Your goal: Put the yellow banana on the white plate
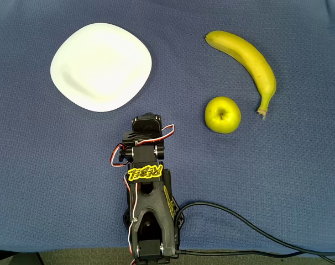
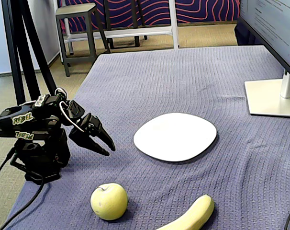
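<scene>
Beside the white plate (image 2: 175,136), my gripper (image 2: 106,147) hangs pressed together; my yellow sticker's (image 1: 145,173) lettering reads "REBEL".

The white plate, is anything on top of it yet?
No. The white plate is bare in both views. The yellow banana lies on the blue cloth, apart from the plate, beside the apple. What lies under the plate is covered.

Yellow-green apple (image 1: 223,114) on blue cloth (image 1: 300,165), monitor stand (image 2: 272,97), stool (image 2: 78,28)
</scene>
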You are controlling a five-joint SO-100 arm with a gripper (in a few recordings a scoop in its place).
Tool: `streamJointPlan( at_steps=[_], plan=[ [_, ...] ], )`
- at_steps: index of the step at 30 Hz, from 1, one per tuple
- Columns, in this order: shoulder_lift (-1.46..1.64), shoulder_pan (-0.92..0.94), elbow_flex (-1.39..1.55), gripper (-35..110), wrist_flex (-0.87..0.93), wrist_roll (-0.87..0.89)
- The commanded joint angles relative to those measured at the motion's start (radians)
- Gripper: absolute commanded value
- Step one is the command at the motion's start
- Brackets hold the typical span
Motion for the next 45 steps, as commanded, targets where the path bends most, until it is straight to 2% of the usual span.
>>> streamJointPlan(
  at_steps=[1,11,15,23,30,40,45],
  plan=[
    [-0.055,-0.084,-0.058,0,0.008,0.048],
    [-0.058,-0.083,-0.066,0,0.008,0.049],
    [-0.094,-0.084,-0.114,6,0.009,0.086],
    [-0.304,-0.109,-0.302,8,-0.011,0.176],
    [-0.515,-0.060,-0.476,10,-0.035,0.216],
    [-0.819,0.075,-0.710,16,-0.120,0.049],
    [-1.003,0.158,-0.877,17,-0.153,0.153]
  ],
)
